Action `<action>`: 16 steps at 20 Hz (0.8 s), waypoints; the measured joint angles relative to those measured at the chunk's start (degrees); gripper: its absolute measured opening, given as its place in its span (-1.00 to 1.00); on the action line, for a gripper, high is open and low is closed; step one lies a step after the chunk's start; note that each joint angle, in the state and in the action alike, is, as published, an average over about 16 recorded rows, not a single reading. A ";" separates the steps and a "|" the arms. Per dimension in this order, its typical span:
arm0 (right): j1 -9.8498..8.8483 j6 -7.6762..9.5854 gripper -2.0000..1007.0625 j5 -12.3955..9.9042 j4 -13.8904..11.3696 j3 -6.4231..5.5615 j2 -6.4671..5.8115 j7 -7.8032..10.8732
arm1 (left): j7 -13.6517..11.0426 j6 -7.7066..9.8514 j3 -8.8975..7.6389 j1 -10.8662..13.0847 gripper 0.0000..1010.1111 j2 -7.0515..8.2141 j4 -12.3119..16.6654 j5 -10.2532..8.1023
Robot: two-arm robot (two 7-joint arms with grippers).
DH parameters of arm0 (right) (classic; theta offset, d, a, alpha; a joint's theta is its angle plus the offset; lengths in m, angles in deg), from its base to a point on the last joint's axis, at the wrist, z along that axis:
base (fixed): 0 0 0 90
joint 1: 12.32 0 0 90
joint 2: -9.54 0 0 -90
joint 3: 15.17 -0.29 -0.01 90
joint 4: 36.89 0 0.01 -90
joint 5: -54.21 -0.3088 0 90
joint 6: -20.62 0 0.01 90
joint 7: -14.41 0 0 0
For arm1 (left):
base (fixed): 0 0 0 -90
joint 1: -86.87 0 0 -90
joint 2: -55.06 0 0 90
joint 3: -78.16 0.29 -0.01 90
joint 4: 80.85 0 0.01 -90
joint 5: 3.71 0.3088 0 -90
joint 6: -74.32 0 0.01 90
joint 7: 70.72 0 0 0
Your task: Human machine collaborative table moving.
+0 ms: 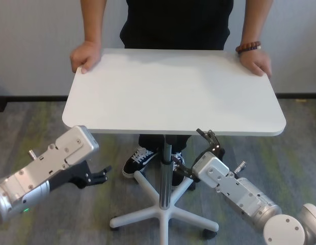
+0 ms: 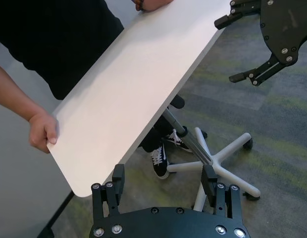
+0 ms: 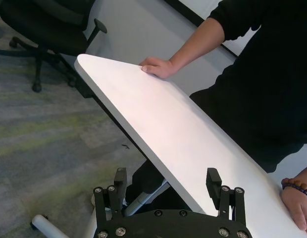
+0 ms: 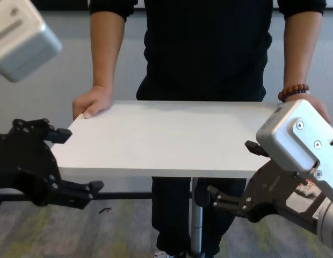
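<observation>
Table (image 1: 173,92) held by human (image 4: 204,48) – chest view shows both grippers' jaws wide at its near edge

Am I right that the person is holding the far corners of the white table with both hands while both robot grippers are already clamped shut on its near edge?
Not quite. The person does hold the table at its far corners, but the grippers are not clamped. The chest view shows the left gripper and right gripper open, still short of the near edge.

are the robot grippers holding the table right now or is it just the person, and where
Only the person holds the table: one hand on each far corner. The left gripper and right gripper are open, still short of the near edge.
</observation>
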 joint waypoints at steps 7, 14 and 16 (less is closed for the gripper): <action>0.28 -0.05 0.99 0.40 -0.06 0.20 -0.56 0.22 | 0.51 -0.51 1.14 -0.56 0.99 0.08 -0.20 0.50; 0.34 -0.10 0.99 0.68 -0.36 0.28 -0.85 0.27 | 0.58 -0.85 1.25 -0.63 0.99 0.11 -0.15 0.68; 0.34 -0.09 0.99 0.64 -0.35 0.26 -0.81 0.26 | 0.54 -0.79 1.19 -0.62 0.99 0.10 -0.16 0.67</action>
